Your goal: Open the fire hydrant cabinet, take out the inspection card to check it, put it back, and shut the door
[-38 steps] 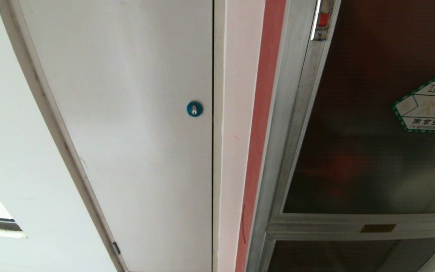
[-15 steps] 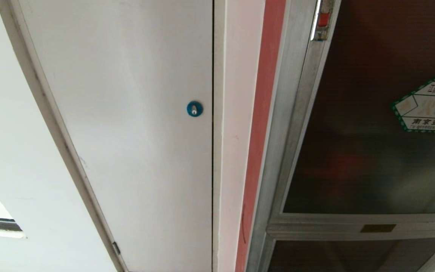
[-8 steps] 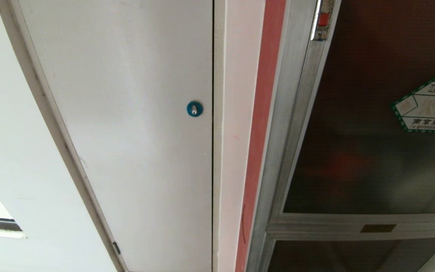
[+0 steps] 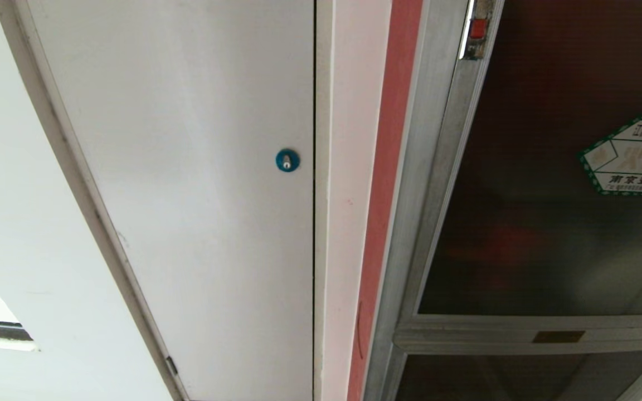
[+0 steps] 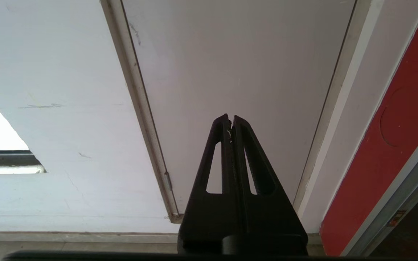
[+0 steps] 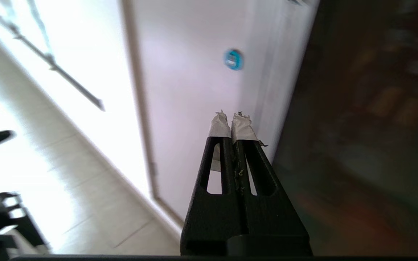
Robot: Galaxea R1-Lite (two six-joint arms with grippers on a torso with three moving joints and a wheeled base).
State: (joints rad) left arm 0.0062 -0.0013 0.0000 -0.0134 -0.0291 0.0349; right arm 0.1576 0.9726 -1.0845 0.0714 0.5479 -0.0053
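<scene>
The fire hydrant cabinet [image 4: 410, 234] stands at the right of the head view, silver-framed. Its door [image 4: 533, 167] of dark tinted glass is closed, with a green-edged hexagonal sticker [image 4: 633, 156] and a small red latch [image 4: 477, 29] at its top corner. The inspection card is hidden. Neither arm shows in the head view. My right gripper [image 6: 230, 117] is shut and empty, its tips wrapped in white tape, pointing between the white door and the dark cabinet glass [image 6: 368, 127]. My left gripper [image 5: 229, 119] is shut and empty, facing the white door [image 5: 238, 72].
A plain white door [image 4: 204, 195] with a round blue lock [image 4: 287, 160] fills the left, with a red wall strip [image 4: 385, 195] between it and the cabinet. A lower dark glass panel [image 4: 521, 379] sits under the door. Pale floor tiles [image 6: 67, 203] show in the right wrist view.
</scene>
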